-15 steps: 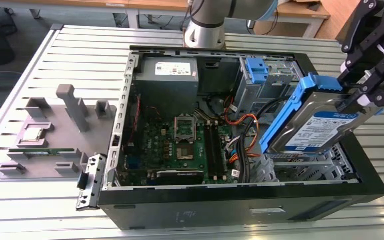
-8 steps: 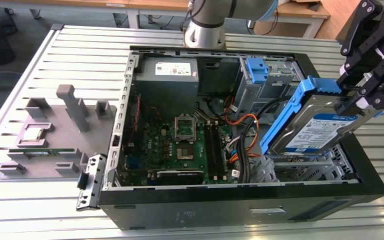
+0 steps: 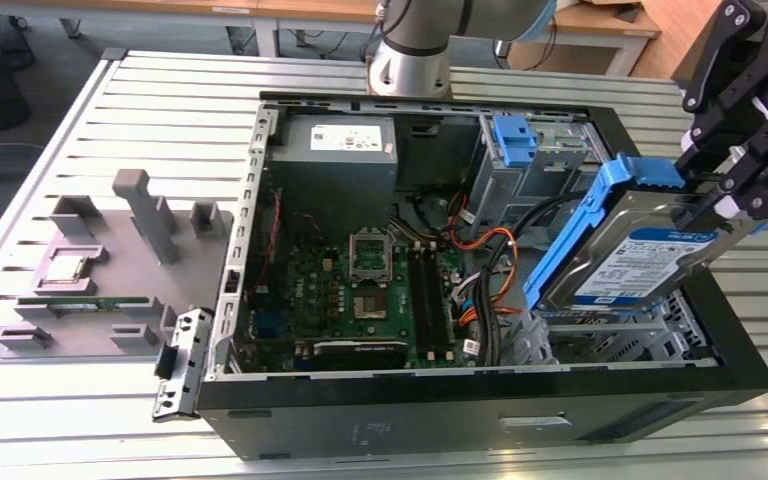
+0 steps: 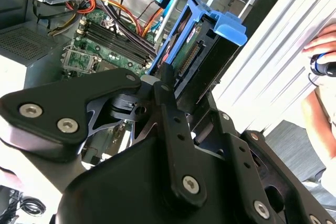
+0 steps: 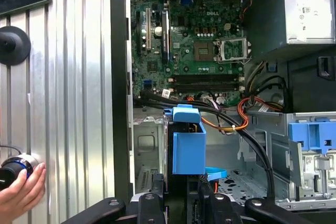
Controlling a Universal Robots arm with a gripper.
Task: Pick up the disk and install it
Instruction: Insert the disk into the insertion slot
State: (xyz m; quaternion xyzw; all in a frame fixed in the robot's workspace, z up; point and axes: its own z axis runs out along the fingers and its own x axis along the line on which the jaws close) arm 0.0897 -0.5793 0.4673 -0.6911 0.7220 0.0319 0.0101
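The disk [image 3: 638, 255], silver-grey with a white-and-blue label and blue carrier rails, hangs tilted over the open computer case [image 3: 491, 400], near its corner at the exterior view's right. My black gripper [image 3: 718, 200] is shut on the disk's upper end. Below the disk lies the metal drive cage [image 3: 611, 340]. In the second wrist view the disk [image 4: 202, 40] points edge-on toward the case interior from my gripper [image 4: 178, 85]. In the first wrist view the disk's blue rail [image 5: 188, 142] stands over the cage beside black cables, with my gripper [image 5: 181, 195] behind it.
Inside the case are the motherboard [image 3: 357, 290], the power supply [image 3: 337, 150] and a bare blue bracket [image 3: 511, 135] in the far bay. A grey fixture [image 3: 104, 260] holding a small chip [image 3: 67, 268] stands at the exterior view's left. A person's hand [image 5: 21, 190] rests on the table.
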